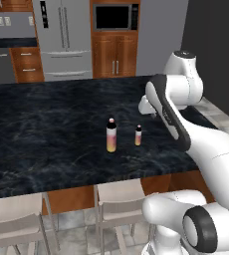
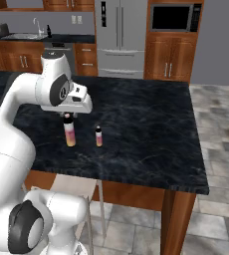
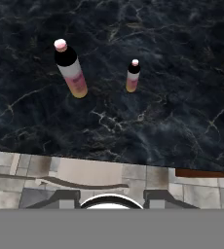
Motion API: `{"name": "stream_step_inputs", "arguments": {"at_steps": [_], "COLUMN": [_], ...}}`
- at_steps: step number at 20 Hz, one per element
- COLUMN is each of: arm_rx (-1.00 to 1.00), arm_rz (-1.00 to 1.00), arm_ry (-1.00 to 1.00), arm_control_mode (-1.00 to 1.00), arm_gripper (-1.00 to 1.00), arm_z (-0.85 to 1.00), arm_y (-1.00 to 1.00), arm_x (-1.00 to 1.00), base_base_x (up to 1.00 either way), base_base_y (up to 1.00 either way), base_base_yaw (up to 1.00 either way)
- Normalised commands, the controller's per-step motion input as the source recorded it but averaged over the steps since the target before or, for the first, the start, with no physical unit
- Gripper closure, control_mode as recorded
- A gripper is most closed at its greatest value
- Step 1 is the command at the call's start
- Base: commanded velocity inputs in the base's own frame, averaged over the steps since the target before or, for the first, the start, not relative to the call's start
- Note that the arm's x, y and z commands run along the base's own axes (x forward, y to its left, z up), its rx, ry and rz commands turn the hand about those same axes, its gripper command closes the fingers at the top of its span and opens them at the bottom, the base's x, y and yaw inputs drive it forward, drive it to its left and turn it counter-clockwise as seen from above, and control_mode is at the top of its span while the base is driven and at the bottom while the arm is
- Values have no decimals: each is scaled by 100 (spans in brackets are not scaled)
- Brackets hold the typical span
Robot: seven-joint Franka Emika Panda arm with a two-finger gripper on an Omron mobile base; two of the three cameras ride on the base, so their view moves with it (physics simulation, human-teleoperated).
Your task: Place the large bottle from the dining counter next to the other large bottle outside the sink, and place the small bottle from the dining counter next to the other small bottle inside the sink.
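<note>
A slab of glossy black, white-veined marble forms the counter [image 1: 47,134]. On it, both upright, stand the large bottle [image 3: 70,69] (dark shoulder, pink cap) and, at its 3 o'clock, the small bottle [image 3: 132,76]. Above them the gripper [image 2: 71,115] holds nothing; its jaw gap cannot be told.

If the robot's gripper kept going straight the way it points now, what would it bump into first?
Probably the dark counter near its front edge. The gripper points down at bare stone; the large bottle and small bottle stand farther back. Depth is uncertain.
</note>
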Motion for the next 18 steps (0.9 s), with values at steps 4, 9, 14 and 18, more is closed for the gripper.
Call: {"name": "stream_step_inputs", "arguments": {"at_steps": [4, 9, 14, 18], "arm_rx": [0, 0, 0, 0], "arm_rz": [0, 0, 0, 0], "arm_ry": [-1, -8, -15, -18], "arm_control_mode": [-100, -100, -100, -100], "arm_gripper": [-100, -100, -100, -100], "arm_z": [-1, -8, -15, -23], "arm_y": [0, 6, 13, 14], "arm_x": [-1, -7, -10, -14], "base_base_x": [0, 0, 0, 0], "base_base_y": [0, 0, 0, 0], "base_base_yaw": [0, 0, 0, 0]}}
